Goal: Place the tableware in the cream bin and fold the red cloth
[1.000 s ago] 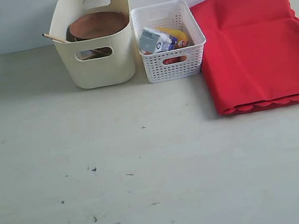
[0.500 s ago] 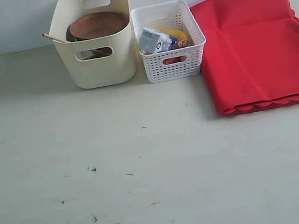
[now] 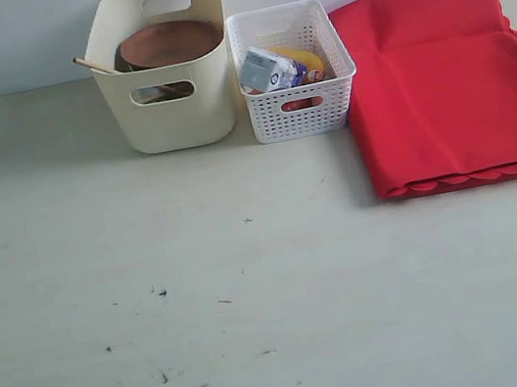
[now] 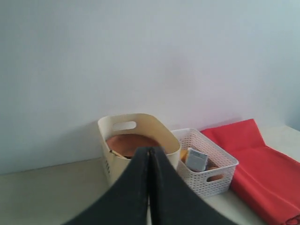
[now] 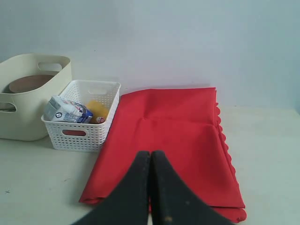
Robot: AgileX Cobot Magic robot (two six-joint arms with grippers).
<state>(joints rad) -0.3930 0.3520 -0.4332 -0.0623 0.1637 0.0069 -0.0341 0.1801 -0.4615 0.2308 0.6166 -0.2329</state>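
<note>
The cream bin stands at the back of the table, left of the middle. A round brown wooden plate lies tilted inside it on top of other tableware, and a wooden handle pokes over its left rim. The red cloth lies folded flat at the back right, scalloped edge toward the front. Neither arm shows in the exterior view. My left gripper is shut and empty, facing the cream bin from a distance. My right gripper is shut and empty, pointing at the red cloth.
A white lattice basket stands between bin and cloth, holding a small milk carton and food items. The wall runs right behind all three. Dark specks mark the table's front left.
</note>
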